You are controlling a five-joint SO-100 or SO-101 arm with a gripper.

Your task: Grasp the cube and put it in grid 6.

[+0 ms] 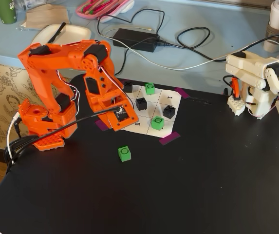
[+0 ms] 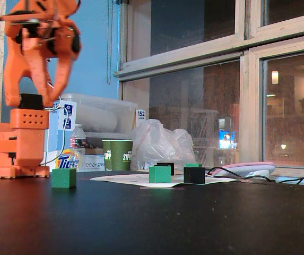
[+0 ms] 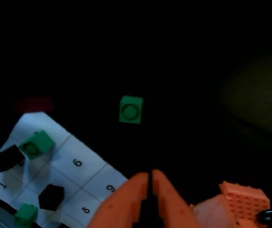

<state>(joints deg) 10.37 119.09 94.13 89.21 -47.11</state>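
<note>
You have the gripper (image 3: 150, 178) pressed together, empty, raised over the paper grid's (image 3: 90, 178) edge, because the cube (image 3: 130, 109) lies off-grid on the black table (image 3: 197, 57), leaving grid 6 (image 3: 77, 163) vacant.

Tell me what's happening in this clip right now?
An orange robot arm hangs above a white paper grid taped to a black table. Its hand is shut and empty. The small green cube with a black ring on top sits alone on the table, off the paper and apart from the hand. Two more green cubes and three black cubes already stand on the grid. The white cell printed 6 has nothing in it, so the move has not begun.
</note>
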